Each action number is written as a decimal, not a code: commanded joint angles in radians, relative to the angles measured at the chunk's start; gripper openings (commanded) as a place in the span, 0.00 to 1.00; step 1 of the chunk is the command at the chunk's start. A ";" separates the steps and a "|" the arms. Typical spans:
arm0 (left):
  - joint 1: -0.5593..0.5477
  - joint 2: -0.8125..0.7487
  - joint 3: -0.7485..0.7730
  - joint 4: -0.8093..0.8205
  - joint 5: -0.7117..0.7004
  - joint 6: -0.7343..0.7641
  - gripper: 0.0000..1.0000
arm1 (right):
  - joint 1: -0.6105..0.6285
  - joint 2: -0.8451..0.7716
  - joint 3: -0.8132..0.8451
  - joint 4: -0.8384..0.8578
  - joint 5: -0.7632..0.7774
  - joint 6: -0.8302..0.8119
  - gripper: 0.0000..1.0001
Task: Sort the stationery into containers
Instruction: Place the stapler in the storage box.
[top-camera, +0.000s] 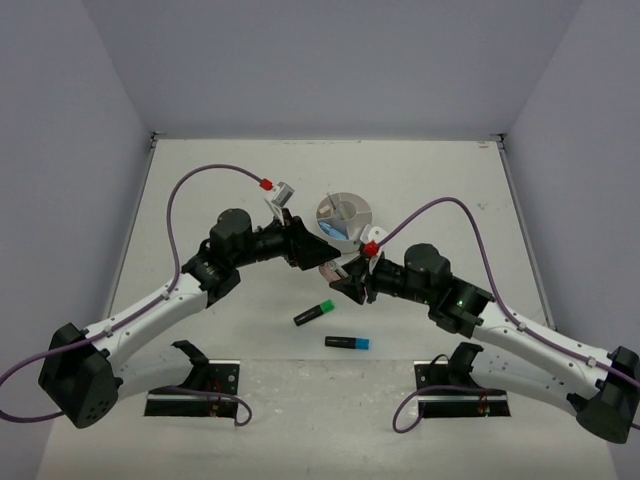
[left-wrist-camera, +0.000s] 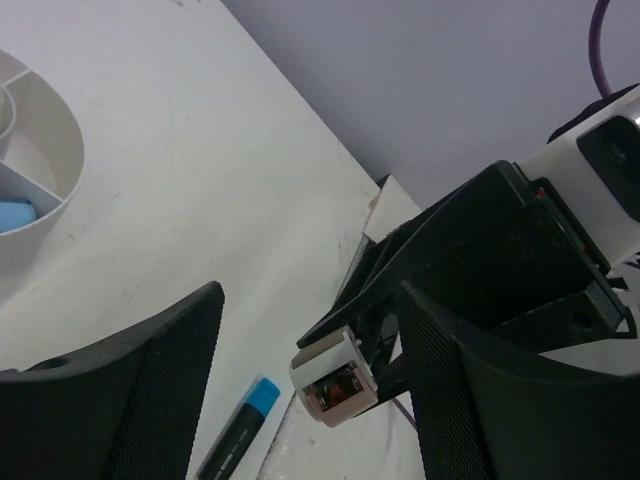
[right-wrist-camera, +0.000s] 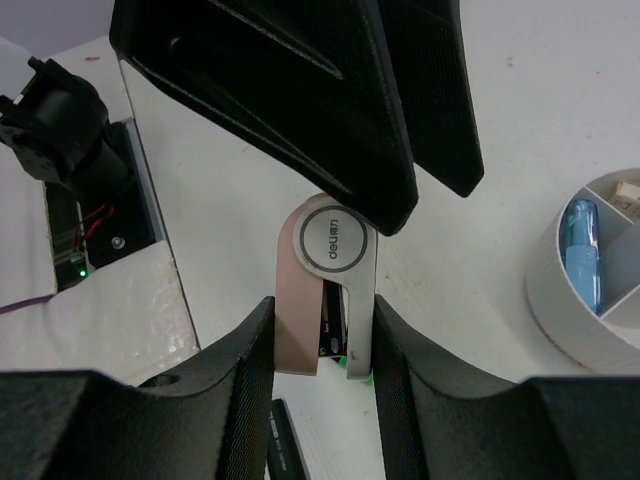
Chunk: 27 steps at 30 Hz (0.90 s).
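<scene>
**Right gripper (right-wrist-camera: 322, 345) pinches a pink-and-silver piece (right-wrist-camera: 335, 265) beneath the spread left gripper (right-wrist-camera: 428, 200)**

Black fingers of the right gripper fill the bottom of the right wrist view. They press on both sides of the pink-and-silver piece, which stands upright at centre and has a printed ring on its silver face. From the top of the frame the left gripper's two black fingers hang down. The larger one's tip overlaps the top of the piece, but I cannot tell whether it touches. At the right edge the round white organiser (right-wrist-camera: 545, 290) sits on the worktop (right-wrist-camera: 225, 225). A blue marker (right-wrist-camera: 582, 250) lies in one wedge and a small pale eraser (right-wrist-camera: 628, 190) in the wedge beside it.

In the left wrist view, the left gripper's own fingers stand at lower left and lower right, spread wide and touching nothing. Between them at lower centre the end of the piece shows in the right gripper's hold, apart from both fingers. A black-bodied blue highlighter (left-wrist-camera: 240, 430) lies on the worktop at the bottom edge. The organiser's wall curves in at upper left.

From the top view, both grippers meet at the centre of the frame, just below the organiser, with the piece between them. Lower down lie a green highlighter (top-camera: 314, 313) and the blue highlighter, near each other but apart, the green one up and to the left.
</scene>
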 joint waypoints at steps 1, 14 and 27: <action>-0.031 0.009 -0.002 0.133 0.065 -0.052 0.60 | 0.004 -0.020 0.005 0.070 0.073 -0.020 0.00; -0.065 0.082 0.016 0.108 0.071 -0.055 0.50 | 0.006 -0.073 -0.020 0.121 0.169 -0.003 0.00; -0.076 0.102 0.044 0.107 0.051 -0.063 0.41 | 0.006 -0.095 -0.050 0.139 0.212 -0.003 0.00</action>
